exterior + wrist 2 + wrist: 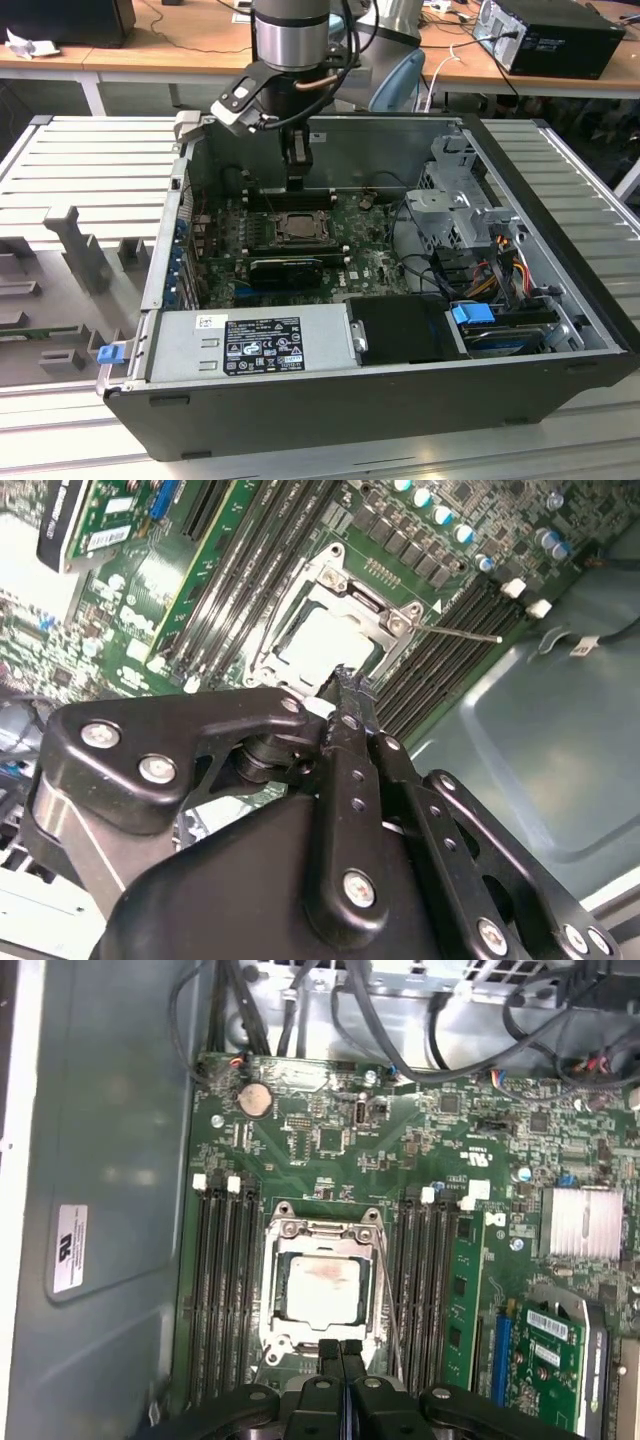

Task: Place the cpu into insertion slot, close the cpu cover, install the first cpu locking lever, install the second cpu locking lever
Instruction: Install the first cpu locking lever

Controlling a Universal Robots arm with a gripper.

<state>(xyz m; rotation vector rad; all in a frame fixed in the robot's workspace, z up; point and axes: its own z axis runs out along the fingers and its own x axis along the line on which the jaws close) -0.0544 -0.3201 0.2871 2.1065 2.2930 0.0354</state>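
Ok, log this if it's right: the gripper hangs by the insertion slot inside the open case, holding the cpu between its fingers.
Not quite. The gripper holds nothing, its fingers shut together; the cpu lies in the insertion slot, as the first wrist view shows. The gripper does hang by the slot inside the open case.

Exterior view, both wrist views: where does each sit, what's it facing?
Exterior view: outside, above the open computer case, looking down in; arm and pincer show.
First wrist view: on the wrist, facing straight down at the cpu; pincer tips show.
Second wrist view: on the wrist, tilted across the motherboard; pincer linkage up front.
Shared: both wrist views show the cpu and pincer.
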